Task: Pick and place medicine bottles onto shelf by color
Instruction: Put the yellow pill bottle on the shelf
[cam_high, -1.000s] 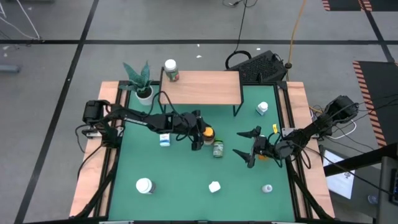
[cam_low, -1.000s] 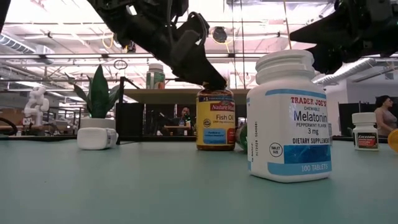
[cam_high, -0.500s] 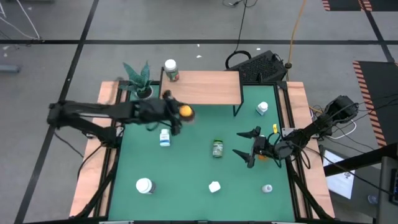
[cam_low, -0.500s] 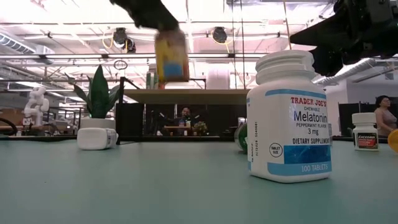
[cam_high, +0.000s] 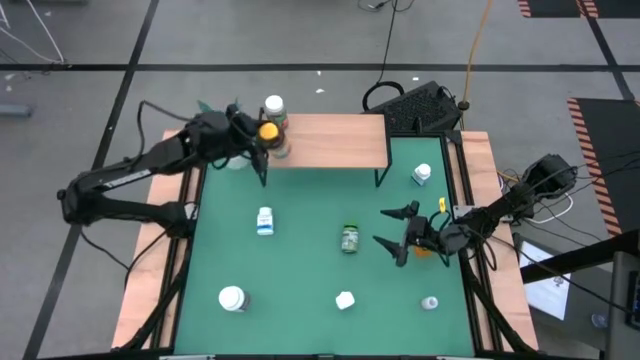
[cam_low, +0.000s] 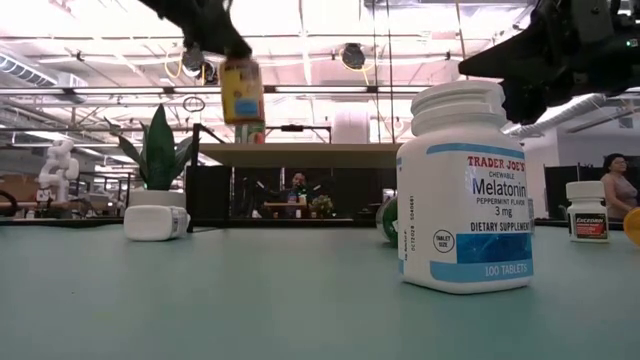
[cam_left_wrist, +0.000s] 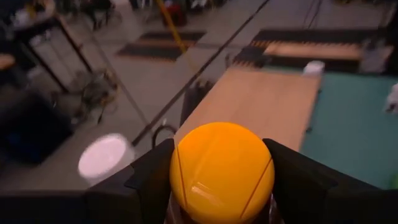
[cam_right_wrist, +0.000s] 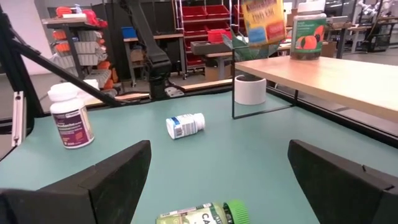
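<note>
While the left tool (cam_high: 262, 133) grips the yellow-capped bottle (cam_left_wrist: 222, 172), its label stays visible.

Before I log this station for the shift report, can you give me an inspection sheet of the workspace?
Surface: green table, flat.
Job's things: yellow-capped amber bottle held above the shelf; one white-capped bottle stands there; others lie scattered on the table.
Clutter: potted plant beside the shelf.
Grippers: left gripper jaws shut on the amber bottle; right gripper open, waiting.
Cables: black loops beyond the table.
Surroundings: people far behind.
</note>
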